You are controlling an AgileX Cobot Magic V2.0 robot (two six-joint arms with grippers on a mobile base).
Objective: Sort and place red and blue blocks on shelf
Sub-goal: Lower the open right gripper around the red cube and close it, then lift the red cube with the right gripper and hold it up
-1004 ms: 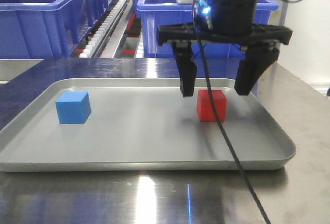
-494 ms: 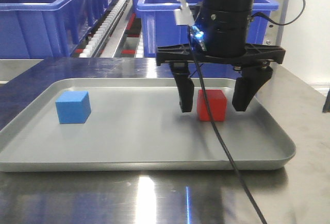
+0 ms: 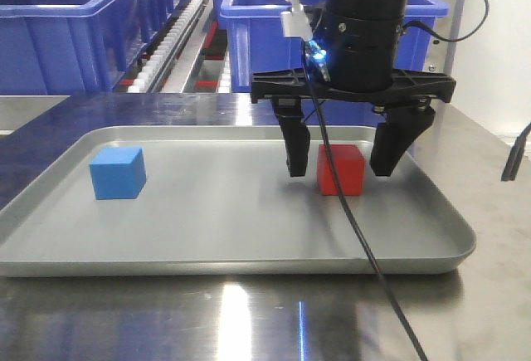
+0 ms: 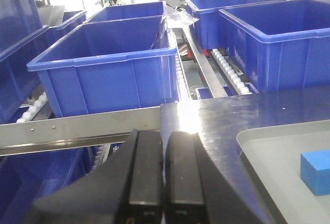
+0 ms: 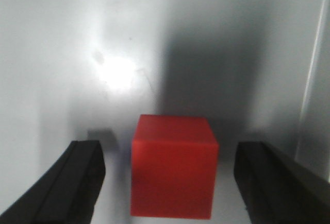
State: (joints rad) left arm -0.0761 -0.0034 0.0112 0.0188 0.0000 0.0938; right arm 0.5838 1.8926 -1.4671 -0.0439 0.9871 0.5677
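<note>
The red block (image 3: 341,169) is a small cube with matte, plain faces and sharp edges. It sits flat on the right part of the tray (image 3: 249,245), near the back rim. The tray is flat, grey and dull, with a low rim and rounded corners.

The right gripper (image 3: 340,164) hangs over the block with its two black fingers (image 3: 297,149) pointing down, one on each side. The jaws are spread wide. In the right wrist view there is a clear gap between the red block (image 5: 174,166) and each finger (image 5: 72,183), so nothing is gripped. A black cable (image 3: 365,236) runs from the wrist across the front of the block.

The blue block (image 3: 118,173) is the same size and shape. It rests on the left part of the tray, well apart from the red one.

The left gripper (image 4: 164,136) has its flat black fingers pressed together with nothing between them. It is above the shiny steel table (image 4: 216,116), to the left of the tray's corner.

Behind the table stands the shelf (image 4: 77,128), with a brushed metal front rail, white roller tracks (image 3: 170,41) and large glossy blue plastic bins (image 4: 111,69).

Compared with one second ago, the right gripper has come lower: its fingertips were above the block's top and are now beside its side faces. Since half a second ago it has hardly changed. Both blocks lie where they were.
</note>
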